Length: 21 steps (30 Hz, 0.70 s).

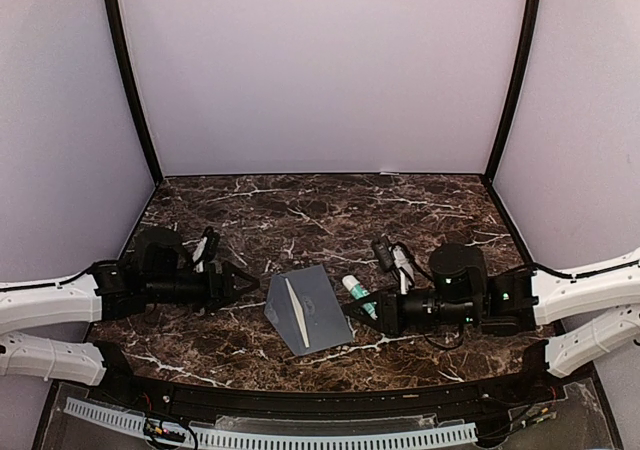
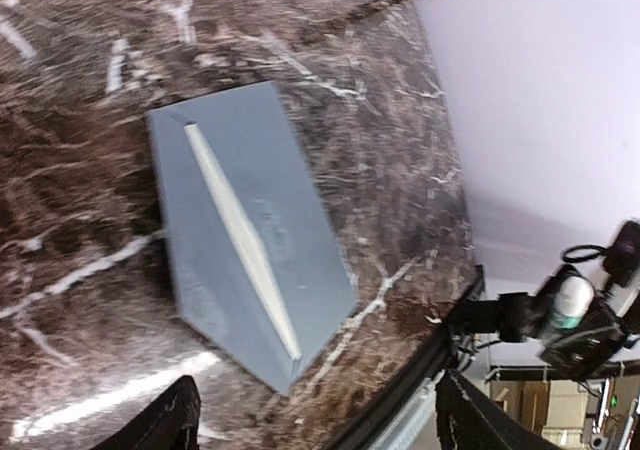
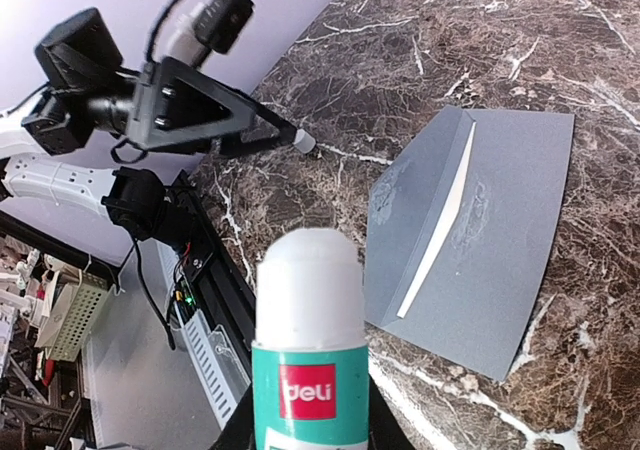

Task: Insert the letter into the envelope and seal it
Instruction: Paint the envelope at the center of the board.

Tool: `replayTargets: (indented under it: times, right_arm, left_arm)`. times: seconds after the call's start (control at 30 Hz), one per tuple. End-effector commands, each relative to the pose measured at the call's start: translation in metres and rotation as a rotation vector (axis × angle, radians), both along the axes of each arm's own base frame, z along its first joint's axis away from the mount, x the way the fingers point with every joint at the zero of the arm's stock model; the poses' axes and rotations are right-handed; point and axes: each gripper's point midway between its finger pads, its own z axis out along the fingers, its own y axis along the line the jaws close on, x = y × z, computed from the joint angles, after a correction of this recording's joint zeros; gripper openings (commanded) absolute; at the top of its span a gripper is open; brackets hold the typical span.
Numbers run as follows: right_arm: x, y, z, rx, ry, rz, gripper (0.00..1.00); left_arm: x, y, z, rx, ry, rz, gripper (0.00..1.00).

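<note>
Top view: the envelope [image 1: 310, 312] lies mid-way across the worktop [image 1: 420, 220], between your wide-open left end effector [image 1: 250, 282] and the right end effector [image 1: 365, 310] gripping a glue stick [image 1: 355, 290]; left wrist view: a cream edge, likely the letter [image 2: 241, 240], shows across it; right wrist view: the stick looks capped, so sealing may fail.

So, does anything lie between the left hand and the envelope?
Nothing visible does. Only bare table separates the open left hand from the envelope. The glue stick is on the envelope's other side, held in the right hand.
</note>
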Motion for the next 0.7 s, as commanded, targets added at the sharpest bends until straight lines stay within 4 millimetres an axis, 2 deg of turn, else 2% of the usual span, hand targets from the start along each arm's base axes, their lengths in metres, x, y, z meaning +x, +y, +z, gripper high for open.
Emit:
replayTargets:
  times: [0.0, 0.03, 0.1, 0.2, 0.47, 0.67]
  right_arm:
    - [0.007, 0.002, 0.024, 0.099, -0.029, -0.035, 0.0]
    - [0.007, 0.002, 0.023, 0.098, -0.028, -0.035, 0.0]
    - [0.008, 0.001, 0.022, 0.092, -0.028, -0.042, 0.0]
    - [0.015, -0.002, 0.014, 0.068, -0.024, -0.077, 0.0]
    - [0.033, -0.011, -0.005, 0.037, 0.008, -0.143, 0.0]
    - [0.041, -0.017, -0.014, 0.026, 0.028, -0.171, 0.0]
  left_arm:
    - [0.011, 0.036, -0.049, 0.098, 0.078, 0.122, 0.78]
    - [0.011, 0.042, -0.06, 0.107, 0.104, 0.135, 0.77]
    - [0.011, 0.041, -0.068, 0.09, 0.123, 0.129, 0.75]
    - [0.01, 0.031, -0.075, 0.064, 0.152, 0.082, 0.74]
    - [0.011, 0.01, -0.086, 0.048, 0.19, -0.017, 0.71]
    - [0.014, -0.005, -0.086, 0.016, 0.208, -0.078, 0.63]
